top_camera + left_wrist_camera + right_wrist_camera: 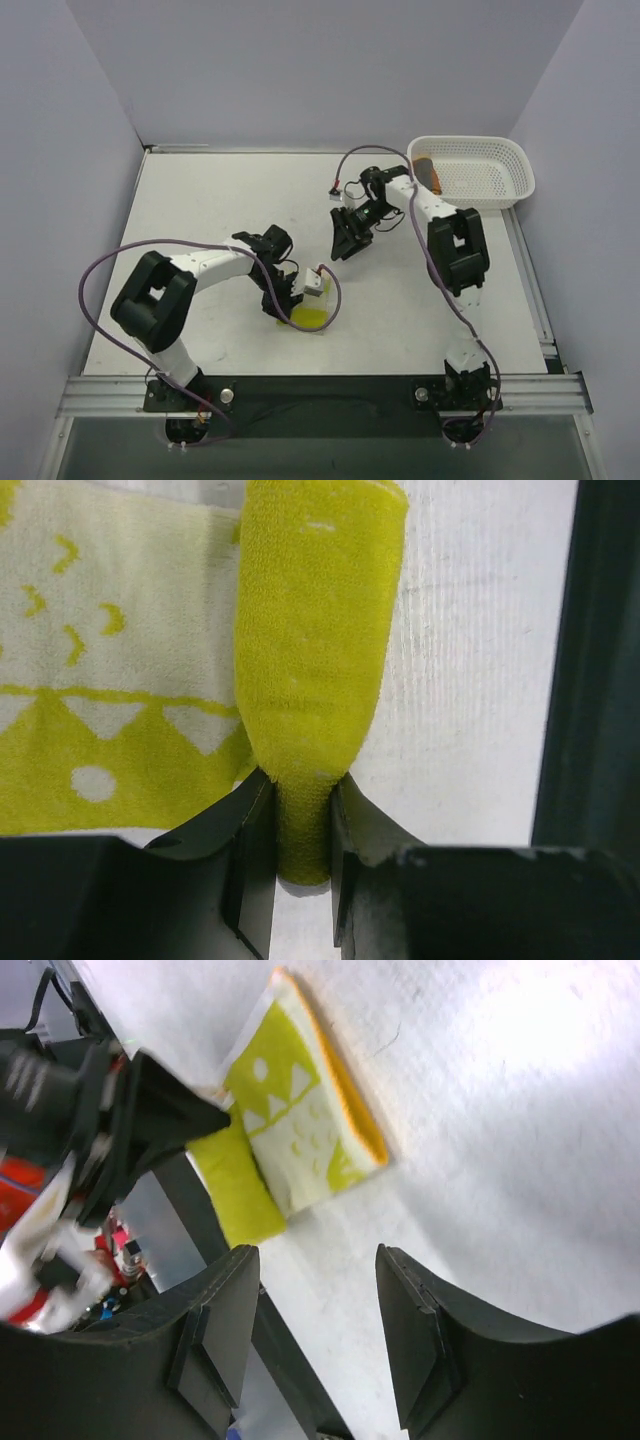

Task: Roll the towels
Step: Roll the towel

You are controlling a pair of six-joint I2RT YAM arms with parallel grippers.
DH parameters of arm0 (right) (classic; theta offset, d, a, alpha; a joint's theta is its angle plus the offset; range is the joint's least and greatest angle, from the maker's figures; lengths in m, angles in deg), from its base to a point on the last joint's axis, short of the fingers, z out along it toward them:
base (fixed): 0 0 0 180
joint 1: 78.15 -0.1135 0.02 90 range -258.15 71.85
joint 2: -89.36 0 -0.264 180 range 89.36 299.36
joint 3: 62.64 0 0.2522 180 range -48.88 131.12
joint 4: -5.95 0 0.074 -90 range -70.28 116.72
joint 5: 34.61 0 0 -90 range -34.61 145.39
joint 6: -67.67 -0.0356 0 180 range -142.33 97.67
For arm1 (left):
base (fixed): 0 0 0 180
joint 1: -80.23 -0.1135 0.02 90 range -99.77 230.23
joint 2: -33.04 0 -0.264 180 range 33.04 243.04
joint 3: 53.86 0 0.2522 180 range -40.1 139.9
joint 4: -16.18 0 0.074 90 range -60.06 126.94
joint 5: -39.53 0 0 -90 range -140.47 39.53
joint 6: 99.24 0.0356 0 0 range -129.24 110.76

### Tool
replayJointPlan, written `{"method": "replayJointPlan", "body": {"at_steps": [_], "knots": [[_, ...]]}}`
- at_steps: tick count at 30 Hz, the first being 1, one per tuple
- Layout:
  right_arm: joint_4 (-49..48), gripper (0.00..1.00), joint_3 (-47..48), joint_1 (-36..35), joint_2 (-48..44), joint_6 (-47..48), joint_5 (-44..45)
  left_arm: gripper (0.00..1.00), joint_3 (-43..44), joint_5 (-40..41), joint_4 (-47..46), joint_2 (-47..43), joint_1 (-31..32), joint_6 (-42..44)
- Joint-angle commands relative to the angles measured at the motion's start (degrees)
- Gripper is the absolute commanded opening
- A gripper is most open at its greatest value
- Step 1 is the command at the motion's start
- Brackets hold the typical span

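Observation:
The pale yellow towel (312, 318) with lime-green prints lies folded near the table's front edge. My left gripper (303, 790) is shut on a lime-green flap (315, 640) of it, which bulges up between the jaws; the patterned layer (110, 680) lies flat to the left. In the top view the left gripper (290, 303) sits right at the towel's left side. My right gripper (347, 238) hangs open above the table's middle, apart from the towel, with nothing between its fingers (225, 1320). The right wrist view shows the towel (300, 1140) beyond the jaws. The orange towel (427, 172) lies in the basket.
A white mesh basket (480, 170) stands at the back right corner. The table's dark front rail (590, 680) runs close beside the yellow towel. Purple cables loop from both arms over the table.

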Motion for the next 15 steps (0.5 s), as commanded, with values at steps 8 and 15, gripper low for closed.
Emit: {"method": "replayJointPlan", "body": {"at_steps": [8, 15], "knots": [[-8.92, 0.46, -21.66, 3.19, -25.96, -2.76, 4.38, 0.0, 15.35, -12.8, 21.68, 24.7, -12.86, 7.0], [-12.53, 0.46, -26.87, -2.25, -31.85, -1.27, 7.01, 0.01, 19.58, -13.94, 25.12, 29.89, -15.07, 8.77]]}}
